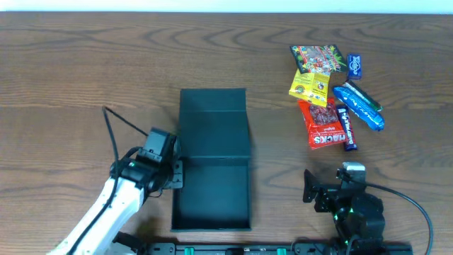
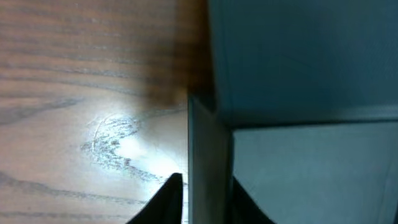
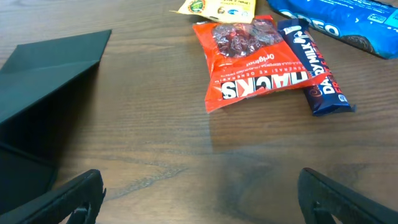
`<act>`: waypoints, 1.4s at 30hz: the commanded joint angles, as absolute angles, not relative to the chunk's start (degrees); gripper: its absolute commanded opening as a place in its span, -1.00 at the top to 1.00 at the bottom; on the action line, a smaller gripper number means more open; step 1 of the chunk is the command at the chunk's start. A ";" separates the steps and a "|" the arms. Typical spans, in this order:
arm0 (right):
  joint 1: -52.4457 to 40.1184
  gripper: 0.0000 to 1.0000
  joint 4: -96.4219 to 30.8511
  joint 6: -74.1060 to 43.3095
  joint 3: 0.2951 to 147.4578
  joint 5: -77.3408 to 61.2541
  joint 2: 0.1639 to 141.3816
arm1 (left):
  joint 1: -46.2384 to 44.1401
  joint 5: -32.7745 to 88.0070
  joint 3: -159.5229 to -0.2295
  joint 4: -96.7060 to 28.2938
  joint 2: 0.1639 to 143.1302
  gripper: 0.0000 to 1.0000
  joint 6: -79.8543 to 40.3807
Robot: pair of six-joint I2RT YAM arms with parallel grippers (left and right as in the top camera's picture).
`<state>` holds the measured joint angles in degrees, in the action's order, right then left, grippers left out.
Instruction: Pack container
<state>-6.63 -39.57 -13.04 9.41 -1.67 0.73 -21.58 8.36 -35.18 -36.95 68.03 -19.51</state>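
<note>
A container (image 1: pixel 212 191) sits at the centre of the surface (image 1: pixel 71 64), its lid (image 1: pixel 213 120) laid open toward the top of the frame. The left gripper (image 1: pixel 174 175) straddles the container's left wall, one finger outside and one inside, both against it. A cluster of snack packets (image 1: pixel 329 92) lies at upper right, well apart from the container. The right gripper (image 3: pixel 199 199) sits at lower right, below the packets.

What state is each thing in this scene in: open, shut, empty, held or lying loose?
container: open, empty, held by its left wall.
lid: swung back, clear of the opening.
left gripper: shut on the container's wall.
right gripper: open, holding nothing.
snack packets: lying loose on the table, outside the container.
</note>
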 commanded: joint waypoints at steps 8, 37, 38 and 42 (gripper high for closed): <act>-6.20 -0.99 -39.62 -13.65 9.04 -1.28 0.36 | -21.56 6.26 -39.53 -35.03 70.28 0.89 -19.77; -6.20 -0.98 -39.62 -13.65 9.04 -1.28 0.36 | -20.47 -2.68 -112.38 -54.30 119.50 0.89 -17.19; -6.20 -0.98 -39.62 -13.65 9.04 -1.28 0.36 | -20.23 -2.04 -112.36 -55.42 120.38 0.89 -17.23; -6.20 -0.99 -39.62 -13.67 9.04 -1.28 0.36 | -20.05 4.62 -112.36 -57.98 124.53 0.89 -15.90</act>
<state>-6.63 -39.57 -13.04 9.41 -1.67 0.71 -20.16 -1.15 -111.13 -57.67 121.82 -15.88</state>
